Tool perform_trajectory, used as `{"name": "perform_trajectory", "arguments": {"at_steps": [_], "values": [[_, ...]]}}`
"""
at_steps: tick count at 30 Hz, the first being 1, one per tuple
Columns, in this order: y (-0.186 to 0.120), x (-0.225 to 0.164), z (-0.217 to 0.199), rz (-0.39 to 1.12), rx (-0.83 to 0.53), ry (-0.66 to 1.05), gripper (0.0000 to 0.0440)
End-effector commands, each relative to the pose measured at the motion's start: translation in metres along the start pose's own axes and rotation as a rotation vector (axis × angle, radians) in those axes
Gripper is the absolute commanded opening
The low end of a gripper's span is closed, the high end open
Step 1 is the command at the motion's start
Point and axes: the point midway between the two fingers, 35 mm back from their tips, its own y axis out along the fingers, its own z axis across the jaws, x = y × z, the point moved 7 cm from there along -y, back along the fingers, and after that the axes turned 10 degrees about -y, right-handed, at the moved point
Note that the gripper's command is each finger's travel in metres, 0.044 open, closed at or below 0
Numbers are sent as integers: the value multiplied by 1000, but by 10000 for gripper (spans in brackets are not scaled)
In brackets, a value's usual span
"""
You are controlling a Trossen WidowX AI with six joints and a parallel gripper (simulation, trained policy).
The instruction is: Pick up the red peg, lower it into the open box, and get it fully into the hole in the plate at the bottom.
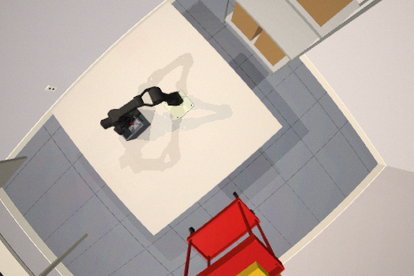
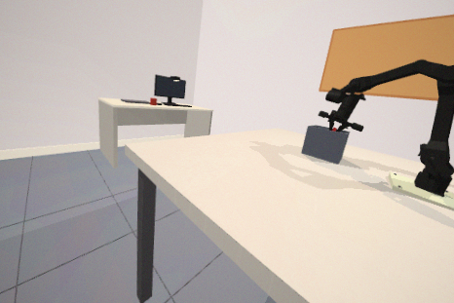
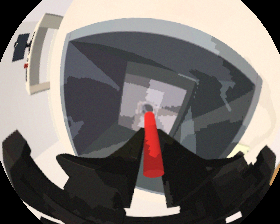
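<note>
The red peg [image 3: 152, 152] [image 2: 334, 130] [image 1: 131, 123] is held between the fingers of my gripper [image 3: 150, 131] [image 2: 334, 128], which is shut on it. The fingertips are at the rim of the open grey box [image 2: 323, 144] [image 3: 91, 102] [image 1: 141, 131]. In the exterior view only a bit of red shows over the rim; the box wall hides the rest. In the wrist view the pale plate [image 3: 132, 92] lies at the box bottom, with its dark hole [image 3: 147, 107] just past the peg's far end. The hole shows uncovered there; the exact height of the peg over it cannot be told.
The box stands on the cream table [image 1: 213, 138] [image 2: 234, 176]. The arm's pale green base plate [image 1: 179, 109] [image 2: 404, 188] lies near it. A red cart [image 1: 222, 229], a shelf with cardboard boxes [image 1: 275, 14] and a desk with a monitor [image 2: 170, 87] stand away from the table.
</note>
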Motion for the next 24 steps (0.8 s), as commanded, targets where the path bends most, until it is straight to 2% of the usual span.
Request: {"name": "perform_trajectory", "arguments": {"at_steps": [1, 8, 9, 12, 15, 24], "values": [[12, 1, 0, 17, -11, -19, 0], [30, 4, 2, 23, -30, -52, 3], [32, 4, 2, 24, -34, -55, 13], [37, 5, 1, 34, -48, -64, 91], [41, 5, 1, 47, -60, -66, 126], [27, 19, 8, 82, -26, -57, 125]]}}
